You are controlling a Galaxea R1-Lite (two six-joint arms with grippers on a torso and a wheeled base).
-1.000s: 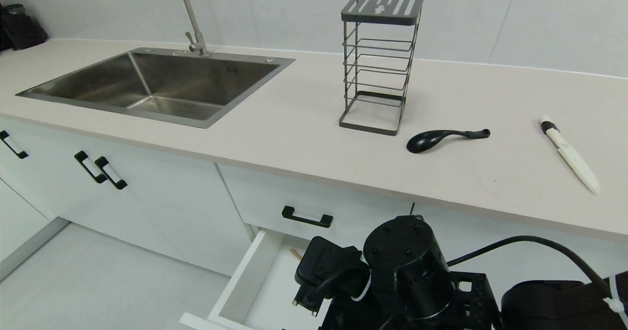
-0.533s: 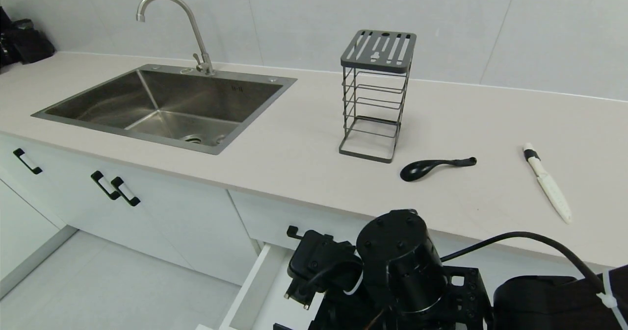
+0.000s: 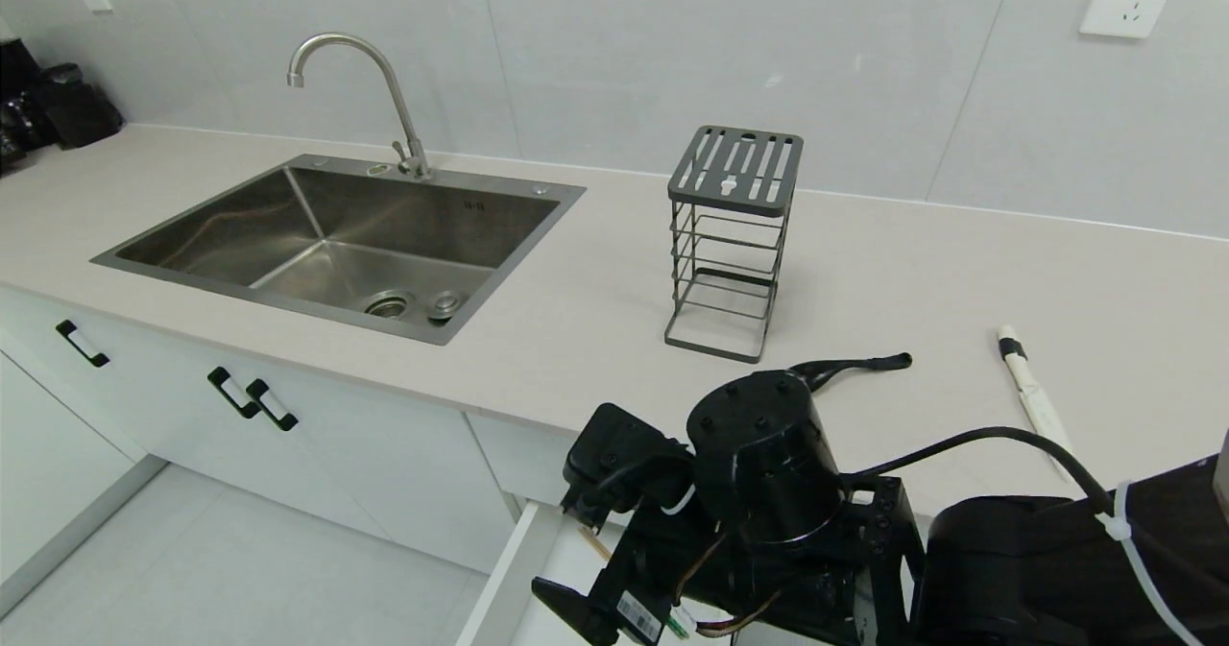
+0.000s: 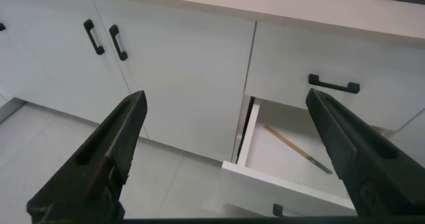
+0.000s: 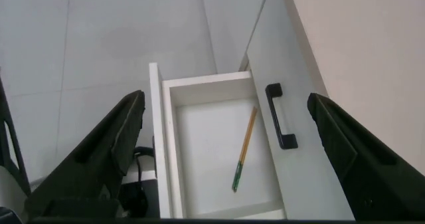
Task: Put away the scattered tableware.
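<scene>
A black spoon (image 3: 855,366) lies on the counter right of the wire rack, its bowl hidden behind my arm. A white knife with a black band (image 3: 1029,392) lies further right on the counter. Below the counter a white drawer (image 3: 523,579) stands pulled out. One chopstick (image 4: 295,148) (image 5: 243,151) lies on its floor. My left gripper (image 4: 226,99) hangs open in front of the cabinets, nothing between its fingers. My right gripper (image 5: 226,99) is open high above the drawer (image 5: 157,151), holding nothing.
A dark wire rack (image 3: 734,243) with a slotted top stands mid-counter. A steel sink (image 3: 336,243) with a tap is at the left. Above the open drawer is a closed one with a black handle (image 4: 333,86). Cabinet doors with black handles (image 4: 106,38) are at the left.
The head camera has risen, so the whole scene sits lower in the picture. My arm now covers the spoon's bowl. Spoon and knife have not moved on the counter.
</scene>
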